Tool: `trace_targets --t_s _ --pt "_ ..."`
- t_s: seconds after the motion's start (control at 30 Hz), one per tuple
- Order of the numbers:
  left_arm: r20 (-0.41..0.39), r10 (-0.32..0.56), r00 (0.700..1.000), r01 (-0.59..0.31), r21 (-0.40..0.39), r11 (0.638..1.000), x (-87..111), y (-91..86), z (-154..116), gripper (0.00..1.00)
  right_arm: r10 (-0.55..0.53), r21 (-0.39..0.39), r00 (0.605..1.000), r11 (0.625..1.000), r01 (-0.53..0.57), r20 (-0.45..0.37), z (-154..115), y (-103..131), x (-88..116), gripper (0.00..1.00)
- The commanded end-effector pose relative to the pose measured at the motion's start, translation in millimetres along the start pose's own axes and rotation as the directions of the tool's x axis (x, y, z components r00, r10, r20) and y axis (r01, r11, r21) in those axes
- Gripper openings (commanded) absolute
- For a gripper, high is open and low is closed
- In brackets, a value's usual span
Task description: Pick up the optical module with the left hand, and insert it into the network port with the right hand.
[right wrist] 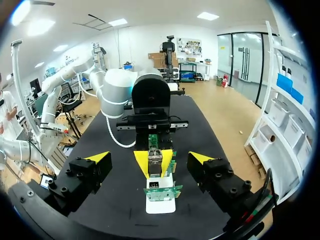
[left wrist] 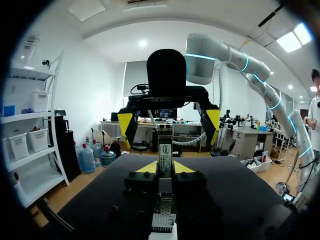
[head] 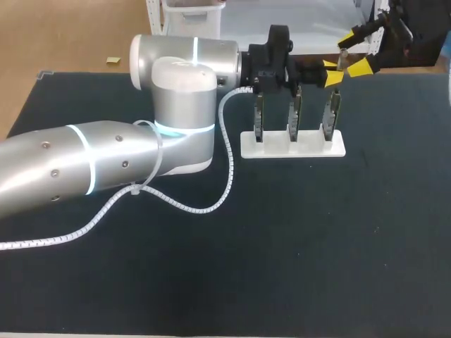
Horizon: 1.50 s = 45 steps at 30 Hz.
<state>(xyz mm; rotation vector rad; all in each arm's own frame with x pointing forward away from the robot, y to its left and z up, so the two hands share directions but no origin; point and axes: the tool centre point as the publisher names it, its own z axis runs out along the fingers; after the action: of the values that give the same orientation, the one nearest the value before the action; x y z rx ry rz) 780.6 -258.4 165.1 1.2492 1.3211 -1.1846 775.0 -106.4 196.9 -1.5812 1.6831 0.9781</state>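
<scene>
Pinching, left jaws: one optical module (left wrist: 165, 150), a slim metal bar with a label on its face. It stands upright between my two yellow fingertips (left wrist: 147, 167), which press it from both sides. In the right wrist view the same module (right wrist: 154, 167) shows end-on, clamped between those tips.

Item, right jaws: spread wide, gripping nothing. Their fingertips (right wrist: 97, 157) stand well apart on either side of the left jaws and the module, touching neither. They face my left jaws head-on from the desk's far edge.

Item, left arm (head: 106, 162): enters from my left, lies low across the desk and ends above the right-hand end of the rack.

Item, right arm (left wrist: 235, 55): silver with lit rings, arching down from above to the right jaws.

Item, rack: a white base (head: 310, 149) lying flat on the desk and carrying three upright circuit boards (head: 294, 116) in a row.

Item, network port (left wrist: 162, 215): a perforated metal cage on the board directly under the left jaws. The module is above it and not seated in it.

Item, cable (head: 229, 169): white and spiral-wrapped. It hangs from the left arm and trails in loops over the desk beside the rack.

Item, desk (head: 282, 267): covered edge to edge in a dark matte sheet, flat and unmarked. Its far-left corner is visible.
</scene>
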Motion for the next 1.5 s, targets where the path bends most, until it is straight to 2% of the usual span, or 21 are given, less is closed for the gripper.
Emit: trace_targets --t_s 0.03,0.7,0.73,0.77,0.83,0.87,1.5 --pt "0.0 0.001 1.0 -0.001 -0.002 1.0 0.2 -0.6 -0.3 0.0 -0.003 -0.004 1.0 1.0 0.003 -0.005 3.1 -4.2 -4.2 1.0" --pt "0.0 0.001 1.0 -0.001 -0.002 1.0 0.2 -0.6 -0.3 0.0 -0.011 0.003 1.0 1.0 0.011 -0.017 4.2 -9.0 -9.5 1.0" --pt "0.0 0.001 1.0 -0.001 -0.002 1.0 0.2 -0.6 -0.3 0.0 -0.011 0.004 1.0 1.0 0.011 -0.017 4.4 -9.0 -9.6 0.89" --pt "0.0 0.001 1.0 -0.001 -0.002 1.0 0.2 -0.6 -0.3 0.0 -0.012 0.004 1.0 1.0 0.012 -0.018 4.7 -8.9 -9.6 0.42" --pt "0.0 0.001 1.0 -0.001 -0.002 1.0 0.2 -0.6 -0.3 0.0 -0.012 0.006 1.0 1.0 0.012 -0.018 5.1 -8.6 -9.7 0.1" --pt "0.0 0.001 1.0 -0.001 -0.002 1.0 0.2 -0.6 -0.3 0.0 -0.013 0.007 1.0 1.0 0.013 -0.017 5.3 -8.4 -9.7 0.0" --pt "0.0 0.001 1.0 -0.001 -0.002 1.0 0.2 -0.6 -0.3 0.0 -0.012 0.012 1.0 1.0 0.012 -0.015 7.0 -4.9 -8.9 0.0"
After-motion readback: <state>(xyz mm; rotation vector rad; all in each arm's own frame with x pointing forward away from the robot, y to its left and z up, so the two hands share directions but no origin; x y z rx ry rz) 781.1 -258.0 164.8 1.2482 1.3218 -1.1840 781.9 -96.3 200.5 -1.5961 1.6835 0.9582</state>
